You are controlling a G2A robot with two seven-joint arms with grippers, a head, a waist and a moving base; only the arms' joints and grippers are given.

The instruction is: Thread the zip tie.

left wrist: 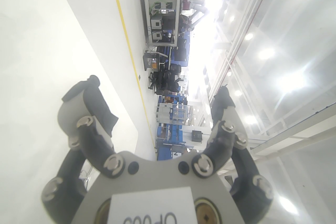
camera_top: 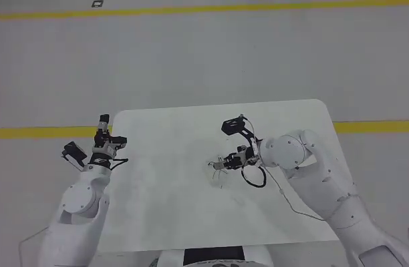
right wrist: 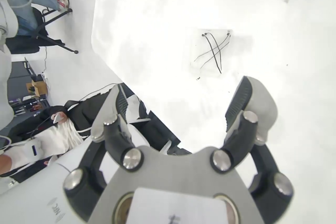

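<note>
The right claw (right wrist: 181, 91) is closest to its wrist camera, with its ribbed fingers (right wrist: 240, 99) spread apart and gripping nothing. Just past the fingertips, a few thin black plastic zip ties (right wrist: 213, 50) lie crossed over one another on the flat white table (right wrist: 162, 12), not touching the claw. From above, the ties lie near the table's middle, just beside that claw. The left claw (left wrist: 157, 89) is also spread wide and empty, by the table's far left corner, well apart from the ties.
</note>
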